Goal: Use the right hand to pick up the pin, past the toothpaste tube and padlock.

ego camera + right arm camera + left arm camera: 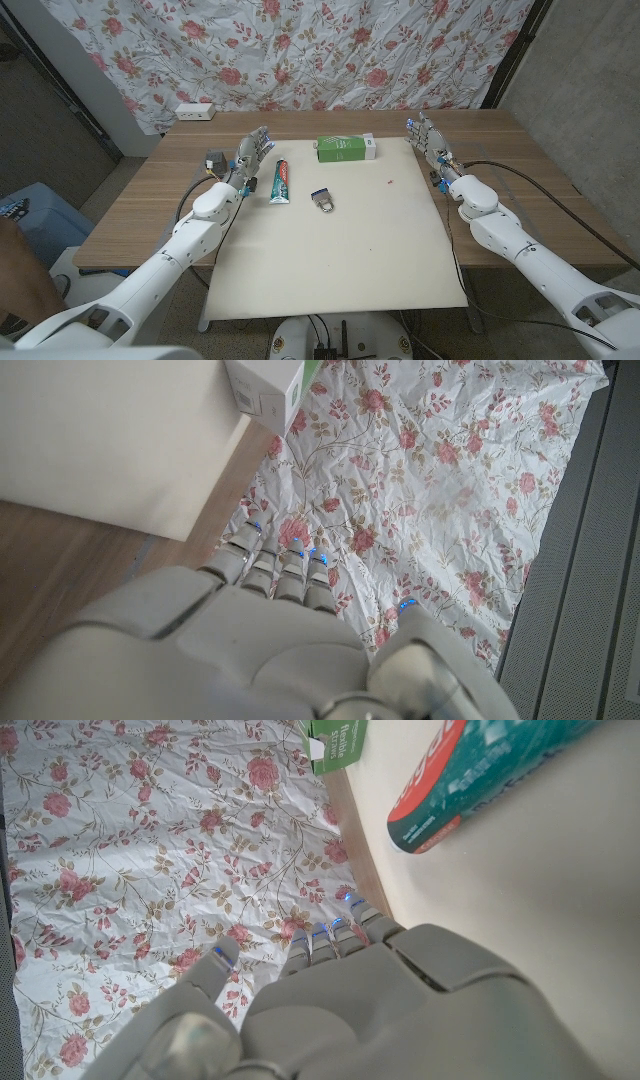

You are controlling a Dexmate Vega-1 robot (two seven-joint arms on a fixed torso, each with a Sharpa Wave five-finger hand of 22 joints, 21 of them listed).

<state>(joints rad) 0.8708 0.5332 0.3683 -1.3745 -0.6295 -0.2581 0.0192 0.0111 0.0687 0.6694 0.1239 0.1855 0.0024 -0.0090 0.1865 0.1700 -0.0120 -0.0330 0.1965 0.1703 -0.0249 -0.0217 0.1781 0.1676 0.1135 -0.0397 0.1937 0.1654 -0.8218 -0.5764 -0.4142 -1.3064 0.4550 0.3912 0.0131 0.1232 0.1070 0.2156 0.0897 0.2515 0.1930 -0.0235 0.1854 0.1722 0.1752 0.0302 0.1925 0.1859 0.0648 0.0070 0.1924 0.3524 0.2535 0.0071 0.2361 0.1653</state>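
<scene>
Cloth with a rose print (330, 50) fills the top of the frame behind a wooden table (130, 210), on which a cream mat (340, 250) covers the centre. A green-and-white carton (345, 149) lies at the mat's upper middle, a toothpaste tube (281, 181) left of centre, and a small padlock (323, 201) just right of the tube. The left hand (250, 155) waits at the mat's upper left edge, fingers apart and holding nothing. The right hand (432, 145) stands at the mat's upper right edge, likewise spread and empty. The pin (390, 182) appears to be the tiny red speck right of centre, apart from the padlock, too small to make out. The reach has not begun, I judge; next the right hand must swing inward and down over that speck for a fine pinch.
</scene>
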